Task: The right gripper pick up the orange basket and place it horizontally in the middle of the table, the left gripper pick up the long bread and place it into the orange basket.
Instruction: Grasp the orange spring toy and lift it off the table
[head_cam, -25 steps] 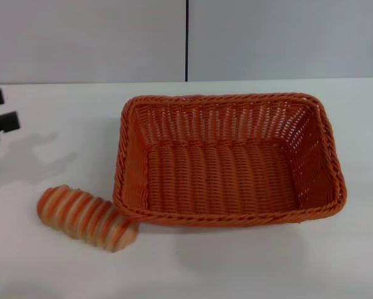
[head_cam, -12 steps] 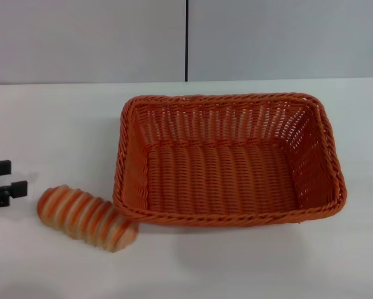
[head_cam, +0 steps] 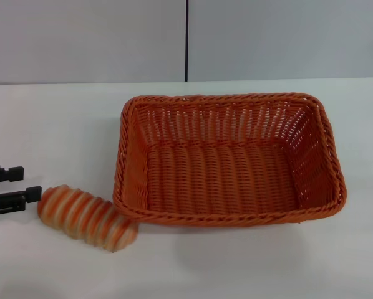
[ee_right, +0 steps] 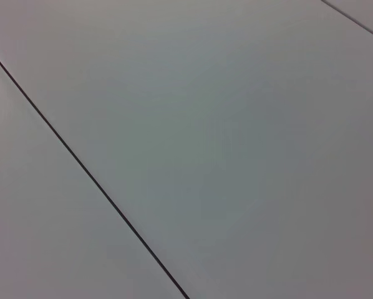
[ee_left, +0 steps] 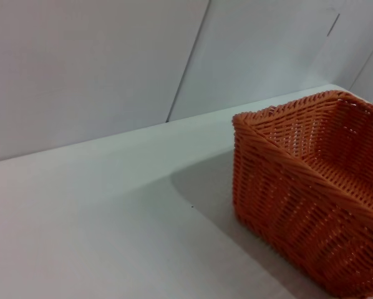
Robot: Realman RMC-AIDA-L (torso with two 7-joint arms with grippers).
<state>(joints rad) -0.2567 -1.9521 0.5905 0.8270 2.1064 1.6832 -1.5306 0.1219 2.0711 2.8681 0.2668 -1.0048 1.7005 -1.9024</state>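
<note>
The orange basket (head_cam: 230, 159) lies lengthwise across the middle of the white table (head_cam: 62, 124), empty inside. Its corner (ee_left: 311, 187) also fills the side of the left wrist view. The long bread (head_cam: 87, 217), striped orange and cream, rests on the table just off the basket's front left corner. My left gripper (head_cam: 23, 182) is at the left edge of the head view, open, its two dark fingertips right beside the bread's left end and holding nothing. My right gripper is out of view; its wrist camera shows only a wall.
A grey panelled wall (head_cam: 186, 37) with a dark vertical seam stands behind the table. White tabletop stretches to the left of the basket and along the front edge.
My left gripper has come down the left side and moved rightward, from the far left edge to just beside the bread's end. Basket and bread have not moved.
</note>
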